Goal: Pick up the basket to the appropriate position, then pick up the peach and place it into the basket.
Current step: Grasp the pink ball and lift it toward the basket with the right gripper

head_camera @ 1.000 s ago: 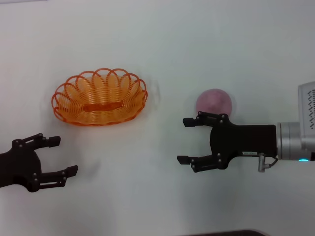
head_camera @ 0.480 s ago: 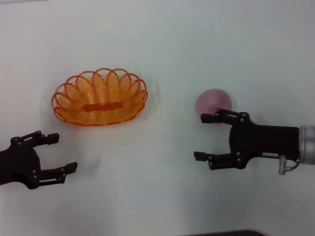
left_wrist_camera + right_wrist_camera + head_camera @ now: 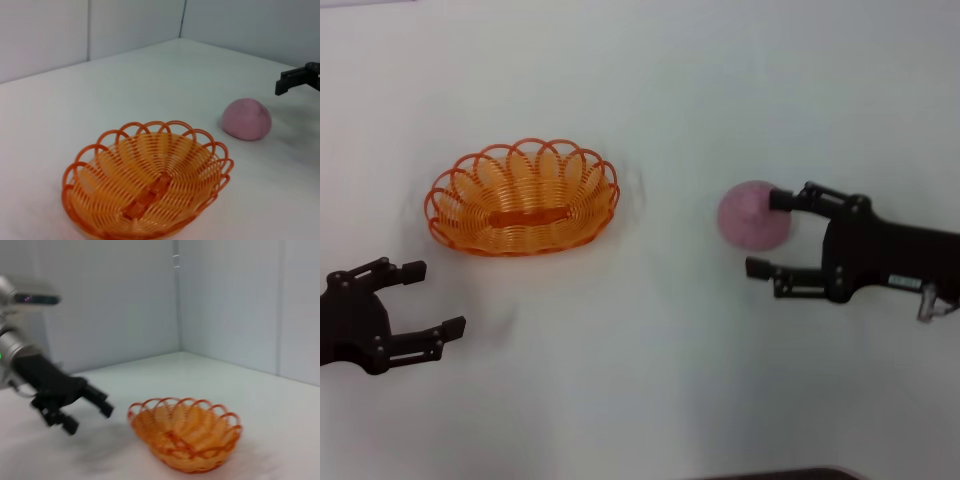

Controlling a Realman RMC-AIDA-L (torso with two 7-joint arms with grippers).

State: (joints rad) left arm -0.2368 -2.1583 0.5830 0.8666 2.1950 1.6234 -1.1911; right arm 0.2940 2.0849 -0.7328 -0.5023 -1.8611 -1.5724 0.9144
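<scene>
From the head camera: orange wire basket point(image 3: 522, 199) resting on the white table point(image 3: 650, 380), left of centre, upright and with nothing inside; pinkish peach point(image 3: 753, 214) on the table well to its right, apart from it. Right gripper point(image 3: 767, 233) reaching in from the right edge, fingers point(image 3: 798, 197) spread wide, the upper one overlapping the peach's right side, the lower one point(image 3: 782, 270) just below and beside the fruit, so the peach partly between them but not clamped; contact impossible to confirm. Left gripper point(image 3: 432, 298) low at the left edge, below and slightly left of the basket, clear of it, fingers released and spread with nothing between them. From the left wrist camera: basket point(image 3: 148, 186) close in the foreground, scalloped rim whole, interior bare; peach point(image 3: 247, 119) farther off on the table beyond it, well apart; a dark fingertip of the right gripper point(image 3: 291, 80) entering at the edge, above and just past the peach, not visibly touching it. From the right wrist camera: basket point(image 3: 187, 432) sitting on the table, left gripper point(image 3: 89, 416) hanging just beside it, clear of the rim, fingers parted; peach out of this view
</scene>
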